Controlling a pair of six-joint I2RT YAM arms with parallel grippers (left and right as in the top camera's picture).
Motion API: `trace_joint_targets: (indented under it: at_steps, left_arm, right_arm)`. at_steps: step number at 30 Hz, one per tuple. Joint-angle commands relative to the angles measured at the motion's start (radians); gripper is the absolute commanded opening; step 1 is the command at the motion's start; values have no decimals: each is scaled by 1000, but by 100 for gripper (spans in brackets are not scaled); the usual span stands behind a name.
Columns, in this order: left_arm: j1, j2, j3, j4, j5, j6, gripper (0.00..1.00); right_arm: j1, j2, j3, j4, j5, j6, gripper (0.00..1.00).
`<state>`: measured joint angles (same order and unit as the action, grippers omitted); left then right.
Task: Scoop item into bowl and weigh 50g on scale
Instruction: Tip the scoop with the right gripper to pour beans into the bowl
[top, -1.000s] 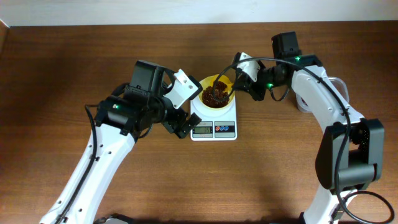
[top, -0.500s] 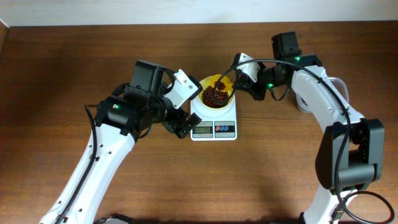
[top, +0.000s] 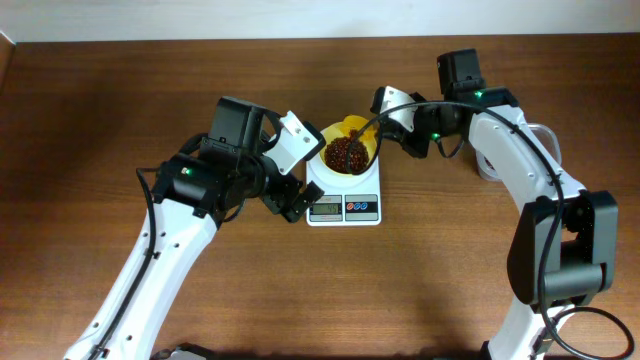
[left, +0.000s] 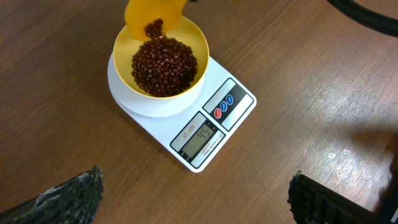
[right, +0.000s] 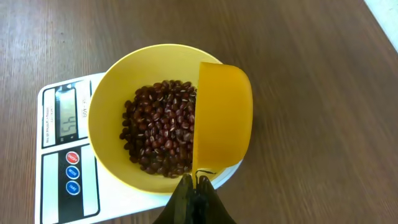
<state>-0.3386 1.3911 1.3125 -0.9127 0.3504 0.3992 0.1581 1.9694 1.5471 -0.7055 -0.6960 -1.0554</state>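
The pale-yellow bowl (top: 328, 137) stands on the white scale (top: 343, 190) and holds a heap of dark reddish-brown beans (top: 345, 153). My right gripper (top: 384, 113) is shut on the thin handle of a yellow scoop (top: 356, 127), which is tipped on its side over the bowl's far rim. In the right wrist view the scoop (right: 224, 118) hangs above the beans (right: 158, 124), just beyond my gripper (right: 196, 186). A few beans sit at the scoop's (left: 152, 15) mouth. My left gripper (left: 196, 199) is open and empty, well above the table beside the scale's display (left: 200, 138), which seems to read 45.
Part of a clear tub (top: 545, 132) shows behind the right forearm at the right. The left arm (top: 215, 170) crowds the scale's left side. The table's back edge runs along the top of the overhead view.
The scoop has tipped further over the bowl and beans have dropped in, so the heap is fuller. The left arm has not moved.
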Motion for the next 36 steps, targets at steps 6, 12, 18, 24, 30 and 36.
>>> trace_joint_targets:
  at_steps: [6,12,18,24,30,36]
  left_arm:
    - [0,-18,-3,2,0,-6,99]
    - [0,-18,-3,2,0,-6,99]
    - [0,-18,-3,2,0,-6,99]
    - [0,-18,-3,2,0,-6,99]
    - [0,-18,-3,2,0,-6,99]
    - [0,-18,-3,2,0,-6,99]
  right_arm:
    - [5,14,-6,-5,-6,-10,4]
    - [5,14,-6,-5,-6,-10,4]
    - [5,14,-6,-5,-6,-10,4]
    - [5,14,-6,-5,-6,-10,4]
    - [6,14,-6,18,-6,-40,4]
    - [5,14,-6,3,-6,-40,4]
